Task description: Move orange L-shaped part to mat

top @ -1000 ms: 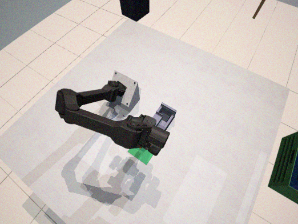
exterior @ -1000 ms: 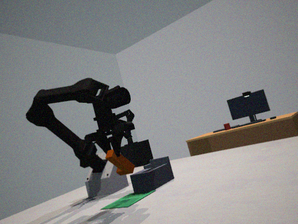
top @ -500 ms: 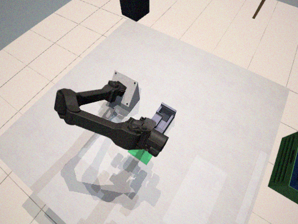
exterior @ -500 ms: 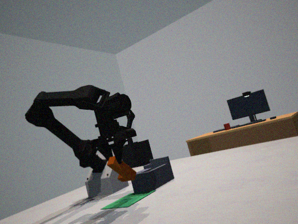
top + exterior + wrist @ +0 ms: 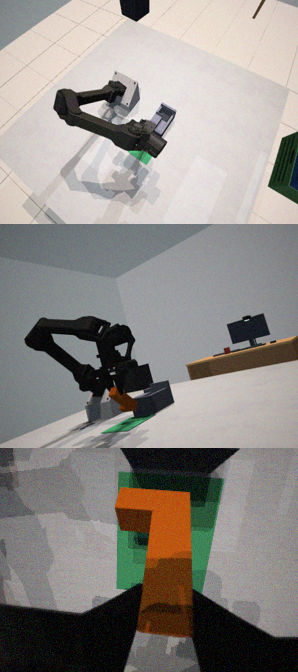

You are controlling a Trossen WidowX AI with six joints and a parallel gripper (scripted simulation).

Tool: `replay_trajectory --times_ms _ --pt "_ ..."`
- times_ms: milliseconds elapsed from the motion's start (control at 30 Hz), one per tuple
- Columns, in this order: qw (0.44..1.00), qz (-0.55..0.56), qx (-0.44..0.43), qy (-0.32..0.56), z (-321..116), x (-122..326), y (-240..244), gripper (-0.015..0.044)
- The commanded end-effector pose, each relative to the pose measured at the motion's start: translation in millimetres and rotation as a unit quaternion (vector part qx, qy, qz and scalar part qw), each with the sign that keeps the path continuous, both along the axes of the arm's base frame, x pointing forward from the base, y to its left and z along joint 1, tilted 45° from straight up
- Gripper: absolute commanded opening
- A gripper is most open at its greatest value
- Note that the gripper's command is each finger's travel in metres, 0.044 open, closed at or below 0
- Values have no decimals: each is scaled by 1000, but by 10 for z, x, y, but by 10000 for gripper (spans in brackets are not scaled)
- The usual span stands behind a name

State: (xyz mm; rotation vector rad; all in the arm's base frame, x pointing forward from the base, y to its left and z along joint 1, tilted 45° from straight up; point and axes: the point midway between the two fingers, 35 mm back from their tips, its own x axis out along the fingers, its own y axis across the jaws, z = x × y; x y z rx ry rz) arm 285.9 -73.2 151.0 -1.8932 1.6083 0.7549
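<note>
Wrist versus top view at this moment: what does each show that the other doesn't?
Only the wrist view shows the orange part, held in the hand over the green mat. Only the top view shows the grey tray with its pocket vacated, and the whole arm, which hides the part. Both show the green mat.

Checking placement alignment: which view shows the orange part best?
The wrist view: the whole orange part shows over the green mat. The exterior view shows it tilted, in the air; in the top view the arm hides it.
</note>
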Motion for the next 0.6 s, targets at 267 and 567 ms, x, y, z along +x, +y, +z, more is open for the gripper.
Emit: replay_trajectory --times_ms 267,567 --pt "1000 1 -3 0 -137 21 -147 0" --pt "1000 1 -3 0 -196 29 -207 0"
